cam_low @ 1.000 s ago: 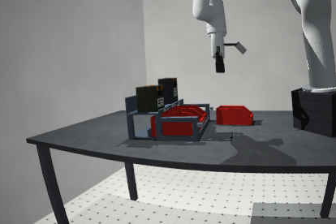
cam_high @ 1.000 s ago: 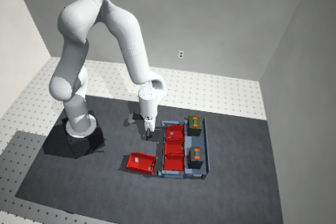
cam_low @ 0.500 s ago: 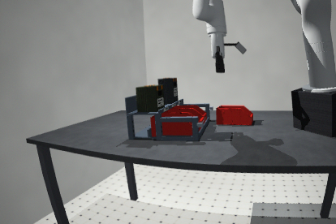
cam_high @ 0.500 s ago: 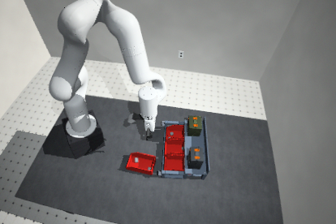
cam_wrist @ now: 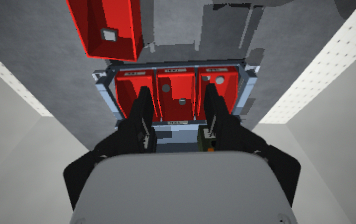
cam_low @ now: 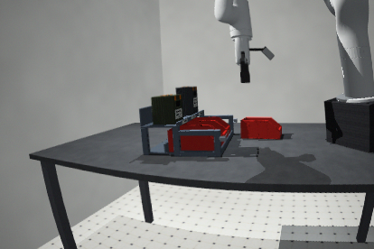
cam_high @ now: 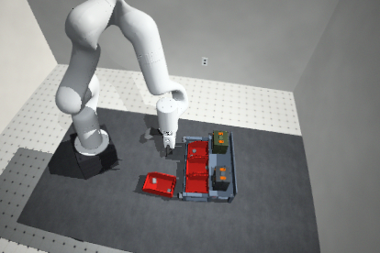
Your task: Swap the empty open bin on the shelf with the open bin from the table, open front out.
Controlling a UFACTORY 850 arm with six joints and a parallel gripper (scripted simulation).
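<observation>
Black fingers of my hand stand partly drawn in, with a gap between them and nothing in it; I hold nothing. My hand hangs high above the tabletop, pointing straight down, in front of the middle of the shelf's row of bins. Seen from the wrist, the shelf's front row shows between and around my fingers: three red bins side by side behind a pale lip. The left bin shows no parts, though one finger covers some of it; the middle bin carries two small grey pieces and the right bin carries two as well. From above, that red row fills the side of the shelf toward the loose bin, and two dark boxes with orange marks, one olive and one black, stand on the upper board behind it. The loose bin sits on the tabletop just beside the shelf's front, at one end, turned slightly askew, with grey parts in it. My white arm arches over from the base at the tabletop's edge.
</observation>
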